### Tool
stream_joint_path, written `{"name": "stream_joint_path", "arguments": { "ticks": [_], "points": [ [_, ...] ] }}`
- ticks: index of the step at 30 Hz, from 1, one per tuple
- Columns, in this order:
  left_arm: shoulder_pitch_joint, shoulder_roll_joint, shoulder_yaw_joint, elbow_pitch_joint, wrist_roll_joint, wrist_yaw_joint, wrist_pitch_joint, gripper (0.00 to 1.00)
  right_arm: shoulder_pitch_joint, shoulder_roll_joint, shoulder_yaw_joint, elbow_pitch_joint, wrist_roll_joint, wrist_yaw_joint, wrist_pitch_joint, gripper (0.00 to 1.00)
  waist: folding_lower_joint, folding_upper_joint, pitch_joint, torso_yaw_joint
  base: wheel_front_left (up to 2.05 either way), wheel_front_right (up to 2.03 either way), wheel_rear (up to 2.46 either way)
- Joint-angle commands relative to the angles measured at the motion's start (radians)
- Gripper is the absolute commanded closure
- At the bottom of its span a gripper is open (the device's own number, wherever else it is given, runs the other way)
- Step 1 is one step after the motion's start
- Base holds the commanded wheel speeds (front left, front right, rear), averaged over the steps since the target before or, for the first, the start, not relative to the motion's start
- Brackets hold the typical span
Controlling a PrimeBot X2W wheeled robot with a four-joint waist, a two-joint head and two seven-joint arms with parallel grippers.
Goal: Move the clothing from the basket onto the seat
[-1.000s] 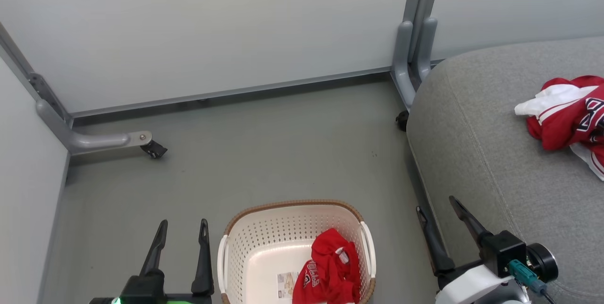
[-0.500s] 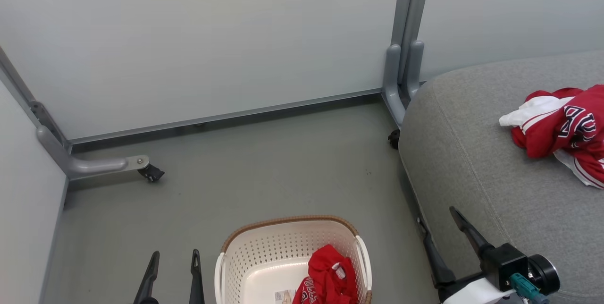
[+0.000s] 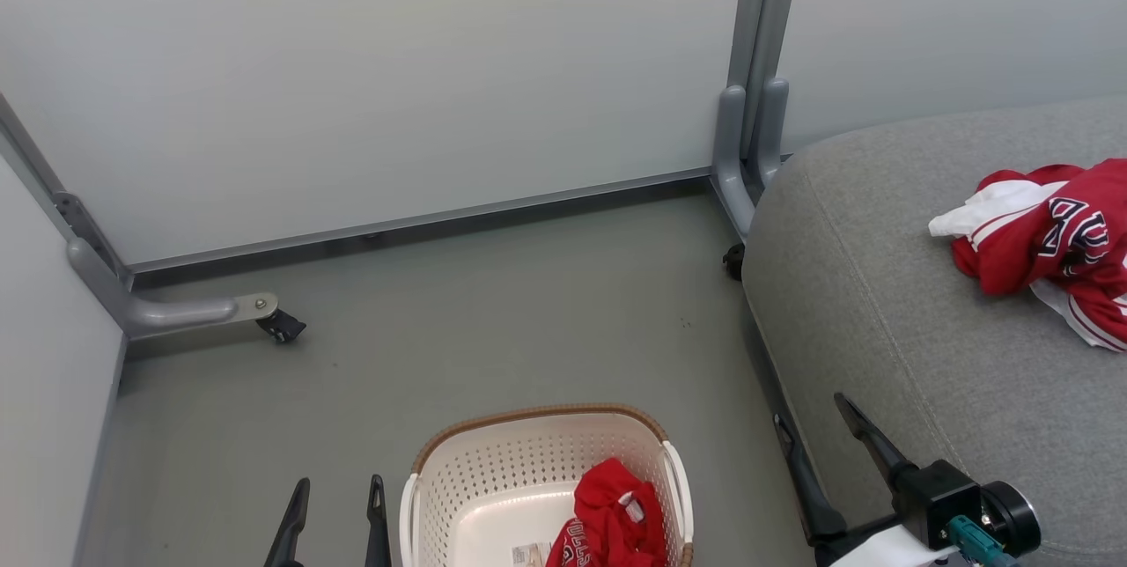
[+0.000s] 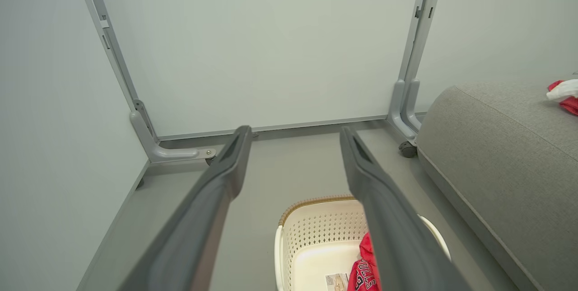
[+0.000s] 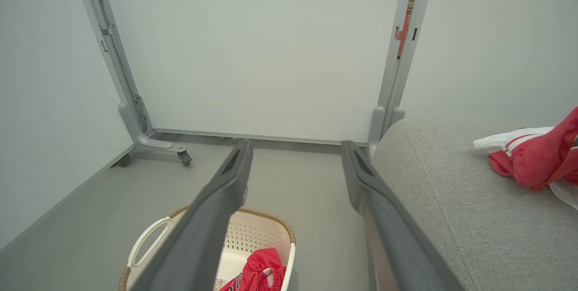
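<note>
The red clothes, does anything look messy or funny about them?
Just messy. One red garment lies crumpled on the grey seat, and a second red garment sits bunched up at one side of the basket. Nothing looks spilled or broken.

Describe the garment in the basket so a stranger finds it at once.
Left of the grey seat, a cream basket stands on the floor. Crumpled against its right wall lies a red garment. Unlike the red-and-white garment on the seat, it is nearly all red.
</note>
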Motion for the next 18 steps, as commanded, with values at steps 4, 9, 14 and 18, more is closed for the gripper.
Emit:
{"name": "stream_joint_path", "arguments": {
  "ticks": [4,9,14,18],
  "points": [
    [0.006,0.0,-0.005,0.003,-0.01,0.007,-0.001,0.0,0.011,-0.003,-0.001,0.003,0.006,-0.001,-0.002,0.0,0.0001,0.0,0.003,0.0,0.0,0.0,0.0],
    [-0.001,0.0,-0.016,0.005,-0.016,0.007,-0.001,0.0,0.017,-0.003,-0.003,-0.001,0.011,-0.001,-0.002,0.0,0.0001,0.0,0.017,0.002,0.0,0.0,0.0],
    [-0.014,0.0,-0.026,0.013,-0.013,-0.001,-0.001,0.0,0.014,-0.003,-0.007,-0.003,0.015,-0.001,-0.002,0.0,0.0001,0.0,0.05,0.004,0.0,0.0,0.0],
    [-0.03,0.0,-0.035,0.021,-0.016,-0.006,-0.001,0.0,-0.001,-0.003,-0.012,-0.013,0.012,-0.001,-0.002,0.0,0.0001,0.0,0.099,0.004,0.0,0.0,0.0]
  ]
}}
